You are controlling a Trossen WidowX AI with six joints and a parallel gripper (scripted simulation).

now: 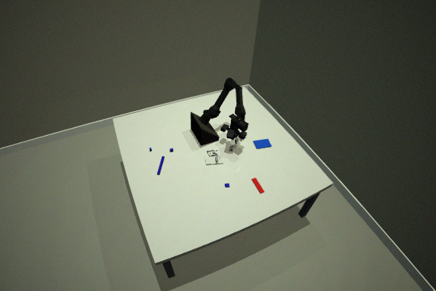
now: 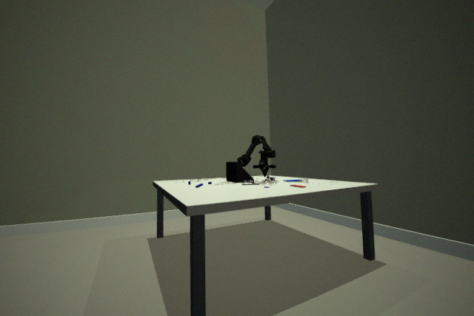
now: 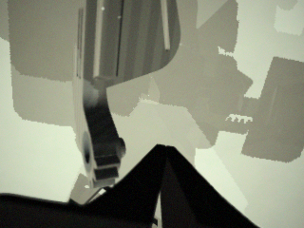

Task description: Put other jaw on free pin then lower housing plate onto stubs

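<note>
My gripper (image 1: 236, 140) (image 2: 265, 175) (image 3: 163, 153) is shut, with its fingertips together and nothing seen between them. A grey metal jaw (image 3: 102, 119) stands out left of the fingertips in the wrist view. It has a broad ribbed body at the top, a narrow bent neck, and a rounded end with a hole and gear teeth. The teeth are close to the left finger. The fingers hide most of what lies below them; the pins, the second jaw and the housing plate cannot be made out. In the top and exterior views the parts under the gripper are too small to tell apart.
On the white table (image 1: 197, 210) (image 2: 214, 194) are a blue plate (image 1: 262, 144) (image 2: 292, 180), a red bar (image 1: 257, 185) (image 2: 298, 186), a dark blue bar (image 1: 161, 165) (image 2: 199, 185) and small blue blocks (image 1: 171, 150) (image 1: 227, 185). A black-outlined flat piece (image 1: 214, 164) lies beside the arm's base (image 1: 204, 133).
</note>
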